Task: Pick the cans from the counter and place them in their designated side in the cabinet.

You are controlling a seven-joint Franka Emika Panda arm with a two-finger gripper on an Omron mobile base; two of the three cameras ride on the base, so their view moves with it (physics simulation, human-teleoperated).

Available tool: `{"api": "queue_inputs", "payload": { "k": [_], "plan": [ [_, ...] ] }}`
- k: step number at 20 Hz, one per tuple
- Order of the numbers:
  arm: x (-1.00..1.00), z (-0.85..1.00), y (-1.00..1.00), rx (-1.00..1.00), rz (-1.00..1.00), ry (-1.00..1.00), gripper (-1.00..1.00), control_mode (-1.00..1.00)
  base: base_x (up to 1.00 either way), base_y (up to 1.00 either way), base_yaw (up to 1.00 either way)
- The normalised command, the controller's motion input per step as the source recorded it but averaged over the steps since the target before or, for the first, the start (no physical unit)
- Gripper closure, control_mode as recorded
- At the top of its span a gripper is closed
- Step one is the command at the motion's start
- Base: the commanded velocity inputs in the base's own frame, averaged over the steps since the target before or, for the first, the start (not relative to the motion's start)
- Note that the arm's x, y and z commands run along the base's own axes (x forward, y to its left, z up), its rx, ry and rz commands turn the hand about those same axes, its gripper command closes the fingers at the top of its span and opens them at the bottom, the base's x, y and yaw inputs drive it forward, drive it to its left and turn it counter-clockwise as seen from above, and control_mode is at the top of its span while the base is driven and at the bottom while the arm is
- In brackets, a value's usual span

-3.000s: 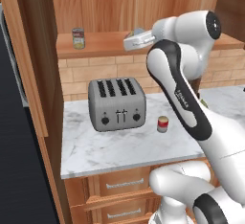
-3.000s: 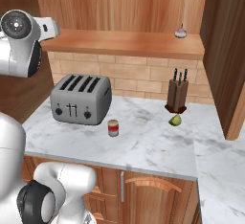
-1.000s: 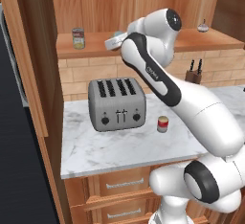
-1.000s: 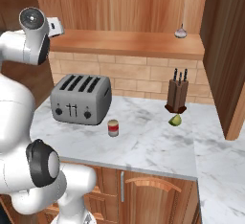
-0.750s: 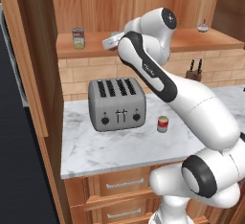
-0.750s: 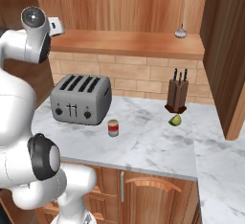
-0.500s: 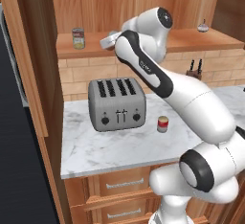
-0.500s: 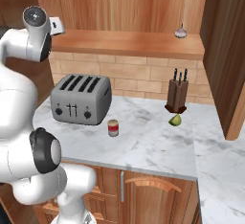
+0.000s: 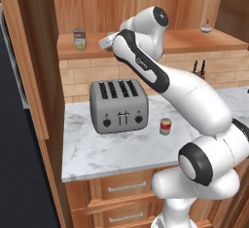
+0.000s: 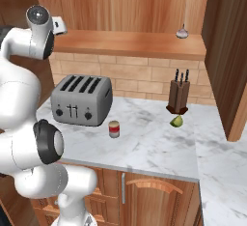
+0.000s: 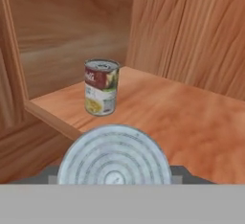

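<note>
A: Cans — how many put away?
B: None yet. One held can (image 11: 114, 157) squeezed tight in gripper (image 9: 105, 43), up by left end of cabinet shelf (image 11: 191, 117), not set down. Red can (image 9: 166, 126) waiting on counter (image 9: 97, 154), at four o'clock from toaster (image 9: 119, 106).
A: Room up there?
B: Plenty at one o'clock — bare board. Watch shelf can (image 11: 101, 86) at eleven o'clock, side wall (image 11: 9, 65) just beyond, front edge close below.

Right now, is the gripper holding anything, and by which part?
Yes: a can, its ridged silver end facing the hand camera. It seems clamped by its sides, though the fingers are hidden.
</note>
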Motion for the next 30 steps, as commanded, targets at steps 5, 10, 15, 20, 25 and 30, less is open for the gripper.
{"api": "queue_inputs", "payload": {
  "k": [5, 10, 15, 20, 25, 30],
  "plan": [
    [0.23, -0.03, 0.10, -0.02, 0.00, 0.00, 1.00, -1.00, 0.00, 0.00, 0.00],
    [0.22, -0.07, 0.13, -0.02, 0.00, 0.01, 1.00, -1.00, 0.00, 0.00, 0.00],
    [0.22, -0.09, 0.09, -0.03, 0.00, 0.01, 1.00, -1.00, 0.00, 0.00, 0.00],
    [0.23, -0.08, 0.08, -0.03, 0.00, 0.01, 1.00, -1.00, 0.00, 0.00, 0.00],
    [0.27, -0.04, 0.09, -0.03, 0.00, 0.00, -1.00, -1.00, 0.00, 0.00, 0.00],
    [0.29, -0.02, 0.07, -0.03, 0.00, 0.00, -1.00, -1.00, 0.00, 0.00, 0.00]
  ]
}}
